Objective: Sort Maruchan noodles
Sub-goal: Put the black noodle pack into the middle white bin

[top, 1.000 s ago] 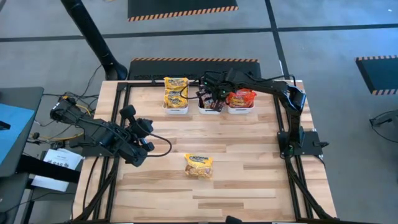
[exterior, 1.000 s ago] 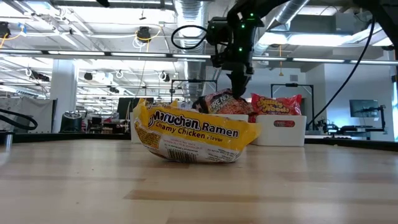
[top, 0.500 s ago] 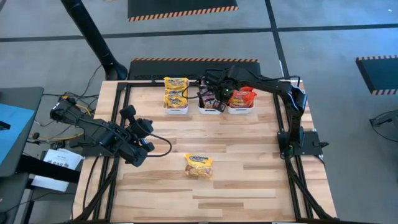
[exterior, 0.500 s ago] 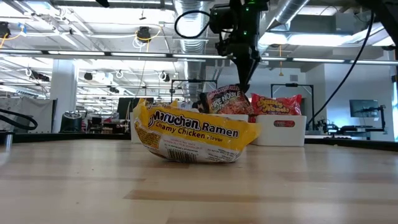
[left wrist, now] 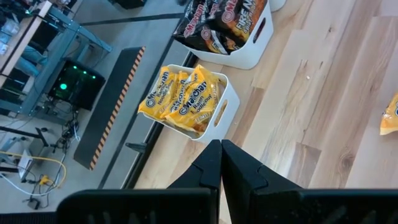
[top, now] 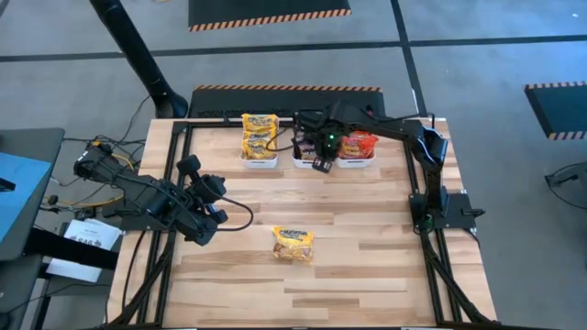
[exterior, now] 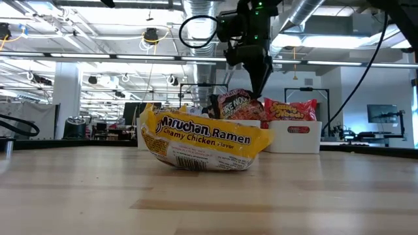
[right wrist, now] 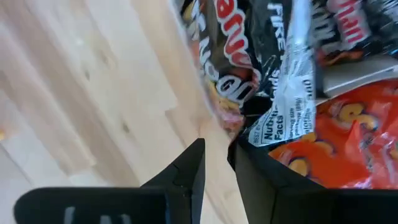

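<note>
Three white bins stand in a row along the table's far edge. The left bin holds yellow packets (top: pixel 260 137) (left wrist: pixel 183 99), the middle one dark packets (top: pixel 307 147) (right wrist: pixel 249 43), and the right one red packets (top: pixel 359 143) (right wrist: pixel 336 143). One yellow packet (top: pixel 293 243) (exterior: pixel 206 140) lies flat mid-table. My right gripper (top: pixel 321 161) (exterior: pixel 261 83) (right wrist: pixel 216 155) hangs over the middle bin's near rim, pointing down. It is open by a narrow gap with nothing between the fingers. My left gripper (top: pixel 209 190) (left wrist: pixel 221 155) waits shut over the table's left side.
The bins' rims (top: pixel 275 163) stand close under my right gripper. One dark packet (exterior: pixel 235 104) stands upright in the middle bin beside a red one (exterior: pixel 290 109). Bare wood lies between the bins and the lone yellow packet. A black frame borders the table.
My right gripper has shifted a little toward the table's near edge. The dark packet under it now stands higher and more upright in the bin than a second ago.
</note>
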Available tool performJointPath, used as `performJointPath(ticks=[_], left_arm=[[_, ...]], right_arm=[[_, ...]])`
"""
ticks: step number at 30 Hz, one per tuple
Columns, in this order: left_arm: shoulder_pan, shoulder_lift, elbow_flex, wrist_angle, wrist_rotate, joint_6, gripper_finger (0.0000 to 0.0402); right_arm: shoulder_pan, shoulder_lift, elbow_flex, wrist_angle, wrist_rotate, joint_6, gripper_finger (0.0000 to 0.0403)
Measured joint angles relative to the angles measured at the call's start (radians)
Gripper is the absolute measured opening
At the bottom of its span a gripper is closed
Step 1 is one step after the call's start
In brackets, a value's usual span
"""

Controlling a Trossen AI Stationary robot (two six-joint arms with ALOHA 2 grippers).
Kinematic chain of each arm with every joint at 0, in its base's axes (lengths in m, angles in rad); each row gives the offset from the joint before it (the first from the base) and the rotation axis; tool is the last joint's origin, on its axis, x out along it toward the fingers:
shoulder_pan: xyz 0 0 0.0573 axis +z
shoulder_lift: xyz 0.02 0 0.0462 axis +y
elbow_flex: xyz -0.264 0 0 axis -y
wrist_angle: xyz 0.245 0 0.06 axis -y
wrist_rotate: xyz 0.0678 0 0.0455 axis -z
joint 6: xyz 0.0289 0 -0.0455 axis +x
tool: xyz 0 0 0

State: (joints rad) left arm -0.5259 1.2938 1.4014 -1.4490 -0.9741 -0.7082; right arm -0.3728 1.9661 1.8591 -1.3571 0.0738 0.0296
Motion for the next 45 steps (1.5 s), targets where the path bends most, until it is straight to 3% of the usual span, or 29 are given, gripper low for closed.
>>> performJointPath(ticks=[8, 20, 45], left_arm=[[0.0, 0.0, 0.0, 0.0, 0.0, 0.0, 0.0], [0.0, 0.0, 0.0, 0.0, 0.034, -0.01, 0.0], [0.0, 0.0, 0.0, 0.0, 0.052, -0.007, 0.0]], right_arm=[[0.018, -0.012, -0.001, -0.221, 0.103, 0.083, 0.0112], [0.021, -0.013, 0.0, 0.049, 0.044, 0.015, 0.0112], [0.005, 0.008, -0.051, 0.188, 0.028, 0.05, 0.0111]])
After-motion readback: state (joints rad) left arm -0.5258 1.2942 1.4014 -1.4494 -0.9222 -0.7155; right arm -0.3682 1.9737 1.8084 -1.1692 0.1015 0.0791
